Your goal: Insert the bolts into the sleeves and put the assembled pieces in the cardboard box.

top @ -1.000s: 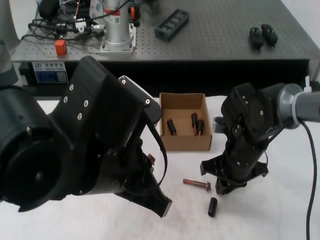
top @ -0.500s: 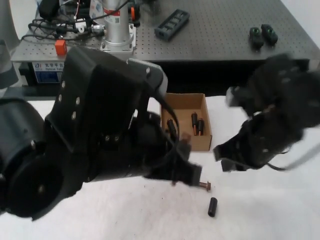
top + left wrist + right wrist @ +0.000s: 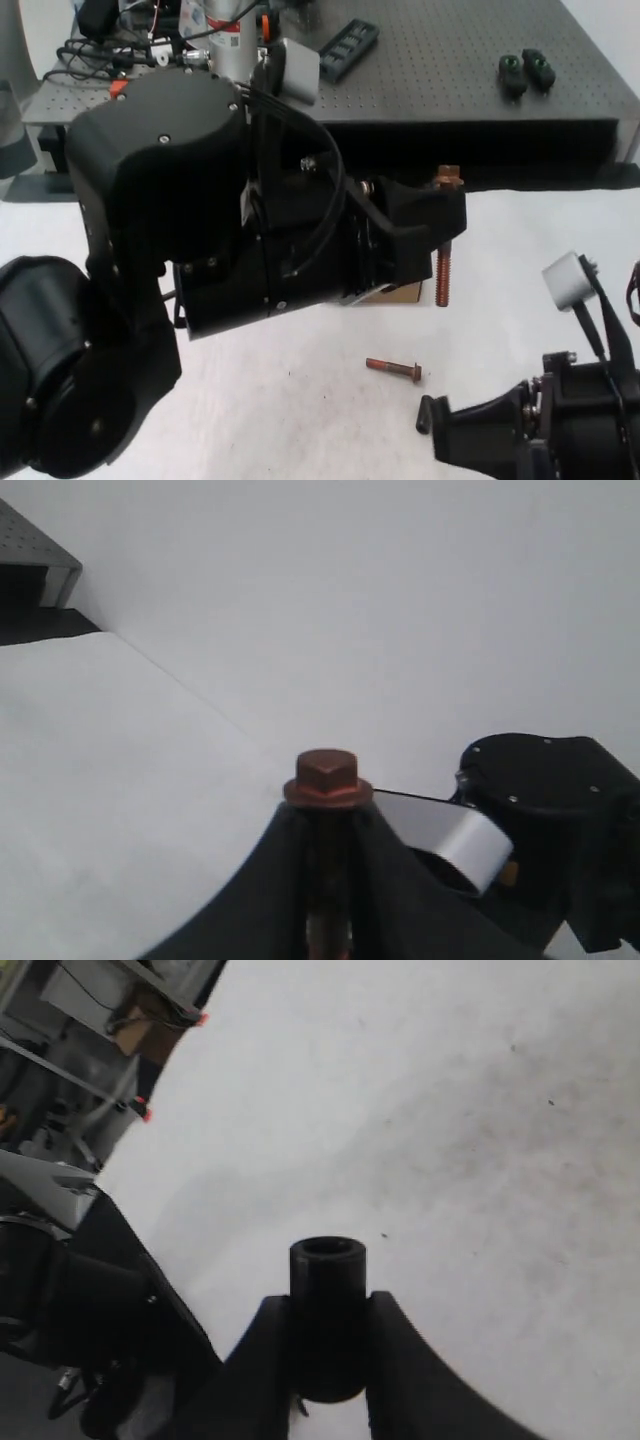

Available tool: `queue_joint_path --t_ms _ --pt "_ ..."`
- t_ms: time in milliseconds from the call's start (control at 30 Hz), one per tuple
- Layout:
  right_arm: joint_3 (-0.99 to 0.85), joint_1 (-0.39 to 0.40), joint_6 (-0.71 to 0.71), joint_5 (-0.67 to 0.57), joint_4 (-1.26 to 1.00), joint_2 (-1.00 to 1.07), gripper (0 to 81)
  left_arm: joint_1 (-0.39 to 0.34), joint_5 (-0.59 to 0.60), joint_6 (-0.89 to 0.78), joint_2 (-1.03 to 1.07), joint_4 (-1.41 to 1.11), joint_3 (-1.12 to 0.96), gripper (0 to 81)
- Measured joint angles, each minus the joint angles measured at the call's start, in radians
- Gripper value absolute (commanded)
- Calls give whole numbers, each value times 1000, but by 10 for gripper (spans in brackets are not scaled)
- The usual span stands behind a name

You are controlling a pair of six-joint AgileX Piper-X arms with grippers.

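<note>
White cloth (image 3: 300,400) covers the bench. The left gripper (image 3: 328,820) clamps a copper bolt (image 3: 327,785) upright, raised, just beneath its head. The right gripper (image 3: 326,1305) pinches a black sleeve (image 3: 328,1325) low over the cloth, bore clear. Both pieces look rigid, light and slippery.

Your left gripper (image 3: 327,818) holds the copper hex-head bolt (image 3: 445,262) upright, head on top. Just beside its shank, the brown cardboard box (image 3: 405,292) sits on the white cloth (image 3: 300,400), mostly behind the left arm. A second copper bolt (image 3: 393,368) lies on the cloth nearer you. Right of it and nearer still, the black cylindrical sleeve (image 3: 328,1260) sits between the fingers of your right gripper (image 3: 328,1310).
</note>
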Motion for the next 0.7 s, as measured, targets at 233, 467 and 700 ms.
queue_joint_path --t_ms 233,467,700 --pt "12 24 91 56 -224 0 29 0 -31 -14 15 -8 5 7" --pt "12 28 101 72 -325 0 29 0 -82 -14 15 -8 5 7" --pt "12 28 103 74 -366 0 29 0 -143 -14 15 -8 5 7"
